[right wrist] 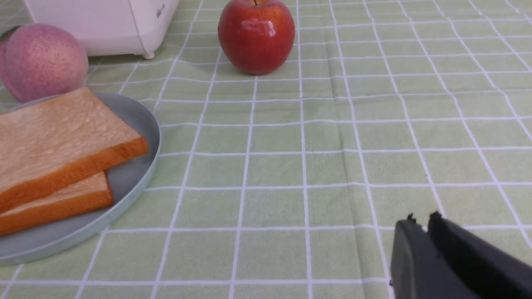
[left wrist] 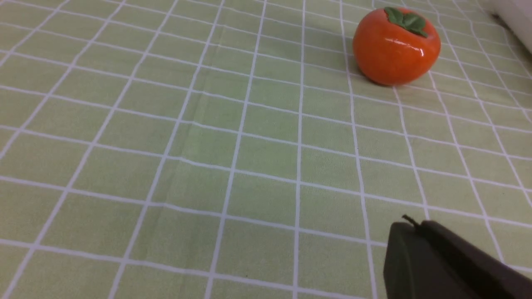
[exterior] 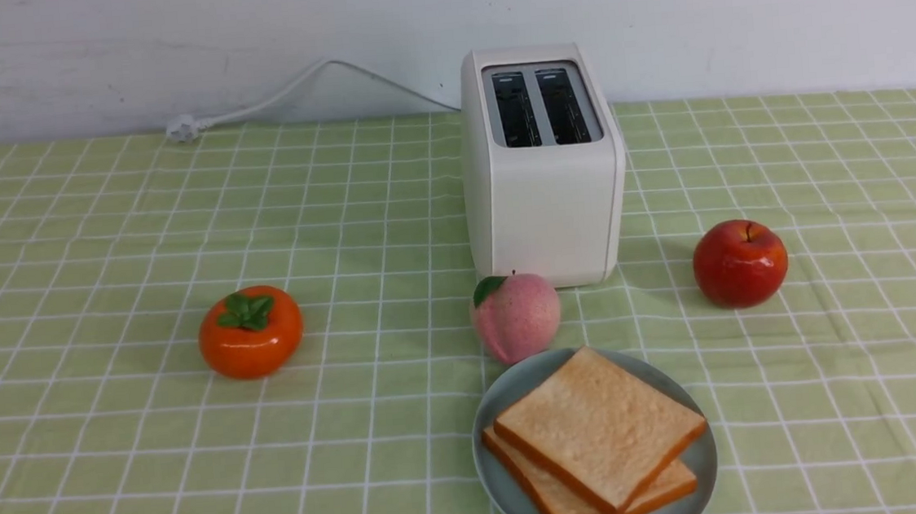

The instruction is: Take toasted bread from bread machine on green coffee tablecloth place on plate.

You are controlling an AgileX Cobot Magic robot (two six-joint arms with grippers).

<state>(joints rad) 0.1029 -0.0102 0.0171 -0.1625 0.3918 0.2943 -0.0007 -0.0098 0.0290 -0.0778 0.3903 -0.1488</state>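
Two toasted bread slices [exterior: 599,435] lie stacked on the pale blue-grey plate [exterior: 493,417] at the front of the green checked tablecloth [exterior: 113,447]. They also show in the right wrist view [right wrist: 58,141] on the plate [right wrist: 137,174]. The white bread machine [exterior: 543,201] stands behind the plate, and both its slots are empty. My left gripper [left wrist: 413,224] is shut and empty above bare cloth, far from the toast. My right gripper [right wrist: 422,220] is shut and empty above the cloth to the right of the plate. Neither arm shows in the front view.
A pink peach [exterior: 516,316] sits between toaster and plate, touching the plate's far rim. An orange persimmon [exterior: 250,331] lies to the left, and a red apple [exterior: 740,262] to the right. The toaster's white cord [exterior: 266,102] runs along the back wall.
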